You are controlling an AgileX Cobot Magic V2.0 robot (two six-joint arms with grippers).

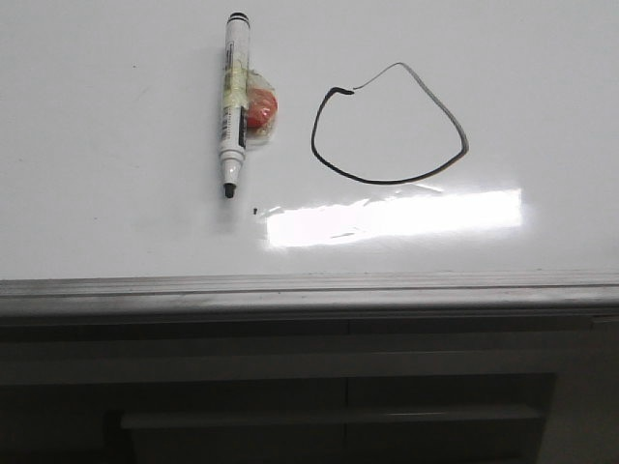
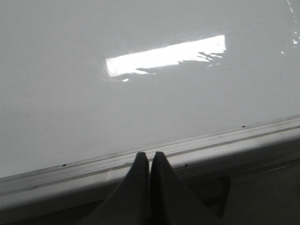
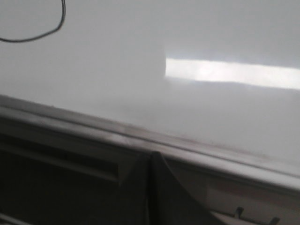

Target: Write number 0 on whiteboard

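Note:
The whiteboard [image 1: 116,193] is a glossy white surface filling most of the front view. On it sits the number 0 [image 1: 387,180], a thin black lopsided loop with a faint peaked top and a small gap at its upper left. Part of that loop [image 3: 35,37] shows in the right wrist view. A white black-tipped marker [image 1: 233,106] with a red blob taped on lies left of the loop. My left gripper [image 2: 150,154] is shut and empty, over the board's grey rail. My right gripper [image 3: 151,155] is shut too, below the rail. Neither gripper appears in the front view.
A grey metal rail [image 1: 309,290] runs along the board's near edge, with a dark panelled cabinet front [image 1: 309,387] below it. A tiny black dot [image 1: 253,210] sits near the marker tip. A bright light glare [image 1: 397,217] lies under the loop.

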